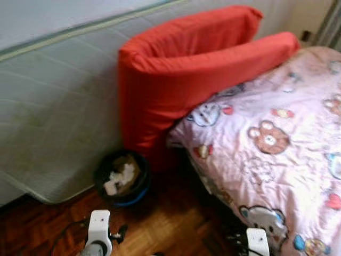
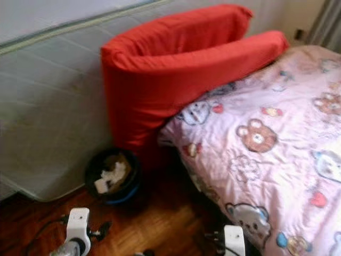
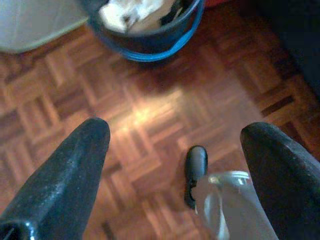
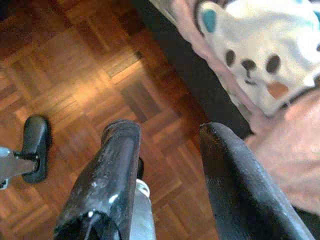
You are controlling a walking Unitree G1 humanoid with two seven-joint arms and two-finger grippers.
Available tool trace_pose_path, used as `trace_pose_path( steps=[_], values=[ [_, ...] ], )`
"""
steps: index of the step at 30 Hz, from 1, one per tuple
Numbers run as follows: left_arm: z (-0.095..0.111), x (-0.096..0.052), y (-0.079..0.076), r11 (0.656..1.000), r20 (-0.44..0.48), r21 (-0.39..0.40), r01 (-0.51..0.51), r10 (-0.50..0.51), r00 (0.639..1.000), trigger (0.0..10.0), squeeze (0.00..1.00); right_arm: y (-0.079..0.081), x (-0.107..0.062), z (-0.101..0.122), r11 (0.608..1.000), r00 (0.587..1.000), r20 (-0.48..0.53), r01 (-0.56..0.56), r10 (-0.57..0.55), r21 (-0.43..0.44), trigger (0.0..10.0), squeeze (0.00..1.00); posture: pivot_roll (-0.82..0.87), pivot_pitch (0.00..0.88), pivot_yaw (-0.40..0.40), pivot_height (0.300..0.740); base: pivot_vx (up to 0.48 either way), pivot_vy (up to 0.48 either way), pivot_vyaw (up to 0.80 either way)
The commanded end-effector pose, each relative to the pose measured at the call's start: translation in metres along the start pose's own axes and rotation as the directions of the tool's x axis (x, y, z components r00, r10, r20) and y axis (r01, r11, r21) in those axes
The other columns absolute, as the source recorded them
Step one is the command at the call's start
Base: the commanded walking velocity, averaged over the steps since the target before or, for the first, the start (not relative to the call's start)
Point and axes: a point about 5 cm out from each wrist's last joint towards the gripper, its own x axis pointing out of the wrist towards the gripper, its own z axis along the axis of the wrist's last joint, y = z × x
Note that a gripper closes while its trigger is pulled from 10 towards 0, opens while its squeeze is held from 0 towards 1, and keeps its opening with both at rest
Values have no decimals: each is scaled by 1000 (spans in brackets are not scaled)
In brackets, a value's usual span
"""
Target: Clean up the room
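Both end effectors hang low and empty in front of you: the left end effector has its fingers spread wide over bare parquet floor, and the right end effector has its fingers apart beside the edge of the bed. What needs tidying sits ahead: a dark bin with a blue rim, partly full of crumpled paper, stands on the floor against the foot of a grey mattress propped upright, and touches or nearly touches a big red cushion that leans half on the pink cartoon bedspread. Your main risk is the bin: it looks only partly full, but a clumsy reach or a nudge from a foot would likely tip it and scatter paper. Pulling on the cushion could drag the bedspread with it, or drop the cushion onto the bin. Watch the loose cable near your left arm too.
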Motion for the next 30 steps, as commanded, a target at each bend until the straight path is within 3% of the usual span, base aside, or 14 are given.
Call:
trace_pose_path(
  steps=[1, 9, 19, 30],
  values=[
    [-4, -2, 5, 1000, -24, -17, -25, 25, 999, 10000, 0, 5, 0, 2, 1000, 1000, 3, -14, 14, -4, 10000, 0, 63, 47, 44, 740, 0, 0, 800],
    [-6, -1, 4, 999, -42, -20, -28, 27, 999, 10000, 0, 3, 1, 5, 1000, 1000, 6, -12, 12, -19, 10000, 0, 62, 28, 35, 740, 0, 0, 800],
    [-26, -9, 5, 999, -107, -31, -42, 39, 994, 10000, 0, 3, 1, 2, 998, 1000, -3, -24, 23, -54, 10000, 0, 69, 12, 17, 740, 0, 0, 800],
    [-28, -9, 3, 999, -113, -28, -40, 37, 993, 10000, 0, 6, 1, 2, 997, 999, -7, -32, 32, -73, 10000, 0, 74, 24, 20, 740, 0, 0, 800]
  ],
)
